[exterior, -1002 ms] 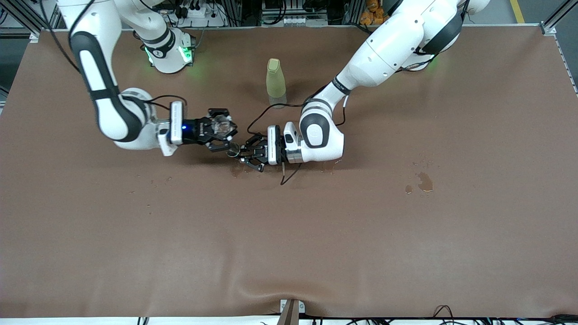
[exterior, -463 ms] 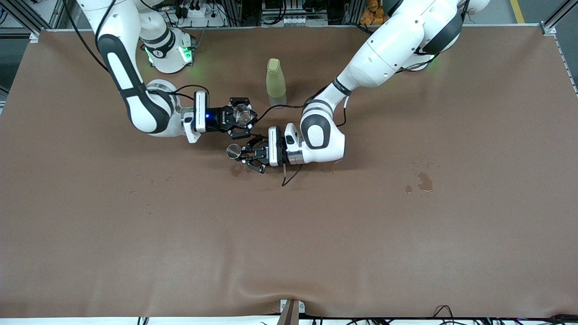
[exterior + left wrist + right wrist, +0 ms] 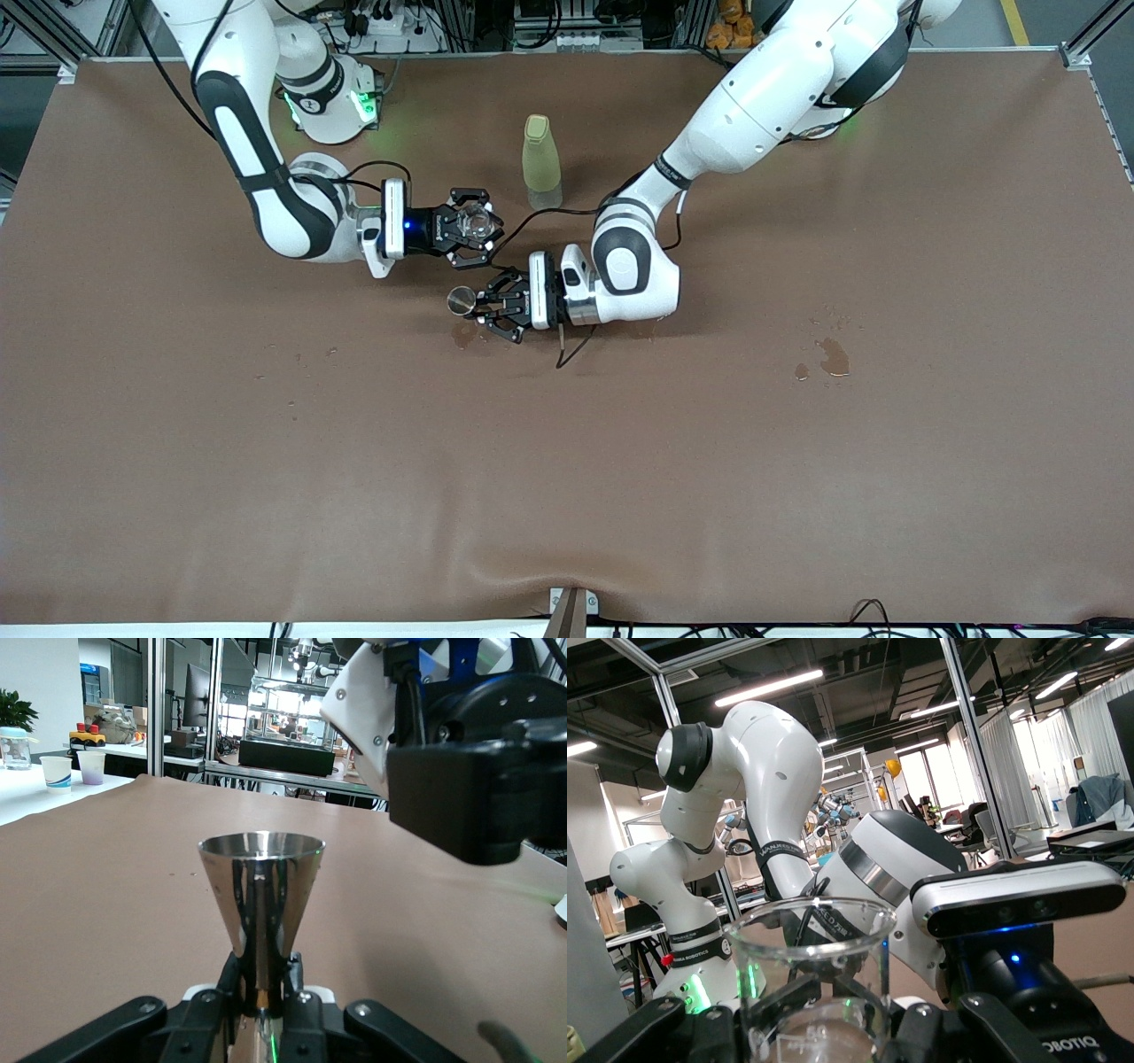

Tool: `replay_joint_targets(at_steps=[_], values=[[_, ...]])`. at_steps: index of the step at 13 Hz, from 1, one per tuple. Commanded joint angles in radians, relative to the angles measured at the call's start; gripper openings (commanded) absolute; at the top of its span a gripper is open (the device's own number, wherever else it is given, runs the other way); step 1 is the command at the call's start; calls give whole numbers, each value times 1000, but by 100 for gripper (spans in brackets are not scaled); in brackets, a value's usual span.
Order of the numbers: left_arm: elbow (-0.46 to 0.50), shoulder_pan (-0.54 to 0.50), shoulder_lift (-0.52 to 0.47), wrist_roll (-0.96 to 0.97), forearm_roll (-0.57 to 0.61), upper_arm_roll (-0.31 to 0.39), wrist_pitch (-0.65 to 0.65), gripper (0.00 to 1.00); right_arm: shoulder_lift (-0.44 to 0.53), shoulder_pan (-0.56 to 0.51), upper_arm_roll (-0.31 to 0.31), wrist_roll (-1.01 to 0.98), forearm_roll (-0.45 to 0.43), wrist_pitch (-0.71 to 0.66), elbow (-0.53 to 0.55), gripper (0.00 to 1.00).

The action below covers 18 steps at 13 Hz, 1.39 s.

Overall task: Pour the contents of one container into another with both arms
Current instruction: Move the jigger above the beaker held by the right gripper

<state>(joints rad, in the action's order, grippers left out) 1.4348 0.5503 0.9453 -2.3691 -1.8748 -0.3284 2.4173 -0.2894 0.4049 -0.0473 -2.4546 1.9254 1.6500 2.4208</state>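
Observation:
My right gripper (image 3: 471,234) is shut on the tiny clear glass cup (image 3: 477,222), holding it over the middle of the table, close to the bottle. The right wrist view shows that cup (image 3: 814,967) upright between the gripper's (image 3: 819,1032) black fingers. My left gripper (image 3: 490,307) is shut on the thin stem of the grey shiny stemmed cup (image 3: 460,300), beside the right gripper. In the left wrist view the stemmed cup (image 3: 260,895) stands upright above the gripper (image 3: 262,992), its mouth open upward. The two cups are apart.
A tall yellow-green bottle (image 3: 541,152) stands farther from the front camera than both grippers. Wet stains mark the brown table cover (image 3: 620,478) under the stemmed cup (image 3: 462,335) and toward the left arm's end (image 3: 833,357). A black cable (image 3: 567,350) hangs from the left wrist.
The right gripper has drawn the glass cup away from above the stemmed cup, toward the bottle, and then nearly stopped. The left gripper with the stemmed cup has barely shifted.

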Motion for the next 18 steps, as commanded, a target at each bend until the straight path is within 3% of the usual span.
replay_joint_targets(at_steps=[1,13,18], values=[[-7,3,3,-18,-18,-1,13,0,27,-20,11,89,40,-1,26,0],[9,2,4,-22,-29,-1,13,0,29,-18,11,377,115,1,26,0],[7,5,12,-243,-139,-1,8,0,27,-15,11,479,119,-1,26,0]])
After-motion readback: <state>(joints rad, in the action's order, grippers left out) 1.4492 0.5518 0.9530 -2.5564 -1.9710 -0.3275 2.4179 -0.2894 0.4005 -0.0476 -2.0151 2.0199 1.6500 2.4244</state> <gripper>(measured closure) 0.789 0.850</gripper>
